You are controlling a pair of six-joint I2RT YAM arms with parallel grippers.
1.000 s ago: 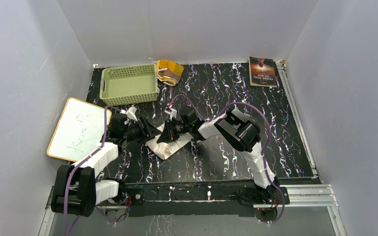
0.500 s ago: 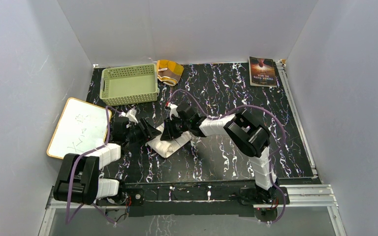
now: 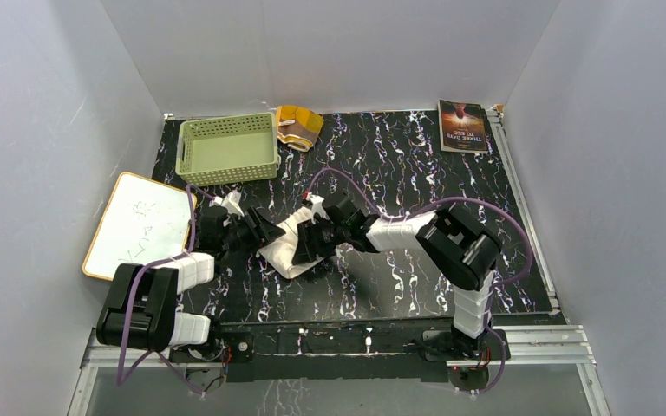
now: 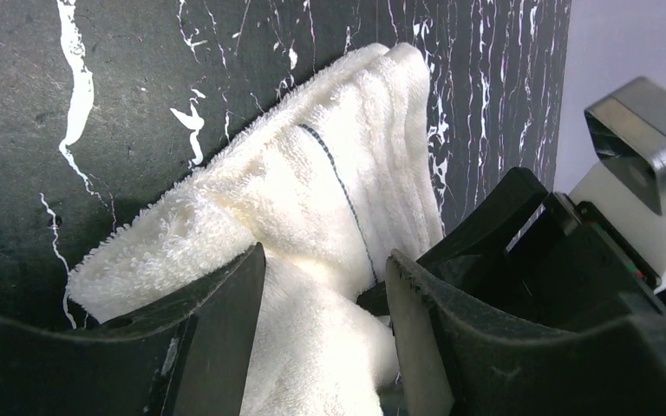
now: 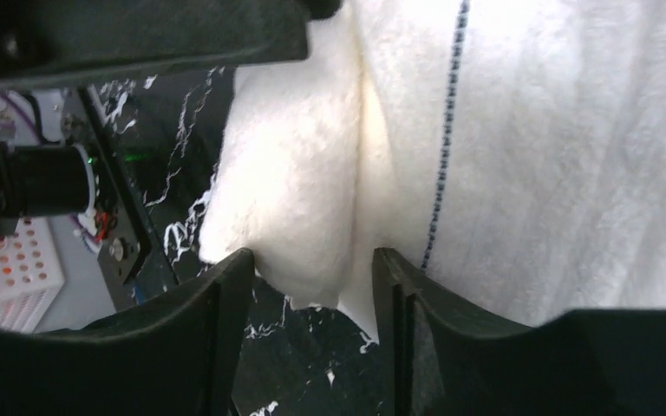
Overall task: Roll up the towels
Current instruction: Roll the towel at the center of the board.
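Note:
A plain white towel [image 3: 284,256] lies partly folded on the black marbled table, between my two grippers. My left gripper [image 3: 264,232] comes at it from the left. In the left wrist view that gripper [image 4: 325,260] is part open around a thick fold of the white towel [image 4: 329,173]. My right gripper [image 3: 306,245] sits at the towel's right side. In the right wrist view it [image 5: 312,256] is open, with the white towel's [image 5: 520,156] edge at its fingertips and bare table between them. A brown and orange towel [image 3: 297,124] lies bunched at the back.
A green basket [image 3: 228,147] stands at the back left beside the brown towel. A white board [image 3: 139,225] leans over the table's left edge, close to my left arm. A dark book [image 3: 463,126] lies at the back right corner.
My right gripper has opened and let go of the white towel, sliding a little nearer and to the right. The right arm's elbow swung right. The left gripper stayed part open.

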